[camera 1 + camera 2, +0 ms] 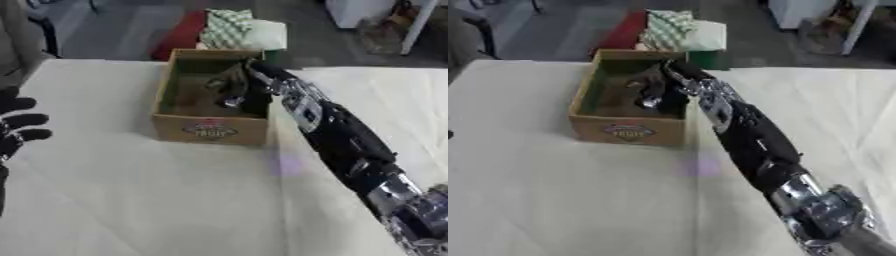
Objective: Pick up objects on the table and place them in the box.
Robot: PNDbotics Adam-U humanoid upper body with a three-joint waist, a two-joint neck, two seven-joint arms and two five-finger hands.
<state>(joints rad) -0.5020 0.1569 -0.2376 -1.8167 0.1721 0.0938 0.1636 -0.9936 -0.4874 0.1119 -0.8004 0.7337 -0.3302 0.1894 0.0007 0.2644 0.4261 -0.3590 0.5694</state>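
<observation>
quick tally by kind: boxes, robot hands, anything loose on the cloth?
Cardboard box: 1
Robot hands: 2, the right hand inside the box, the left hand idle and open at the view's left edge
Loose items on the white table cloth: 0 visible
Dark contents under the right hand in the box: cannot tell apart
Total: 3

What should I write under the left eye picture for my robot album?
Robot's right hand reaches down inside the cardboard box on the table, left hand resting open nearby.
</observation>
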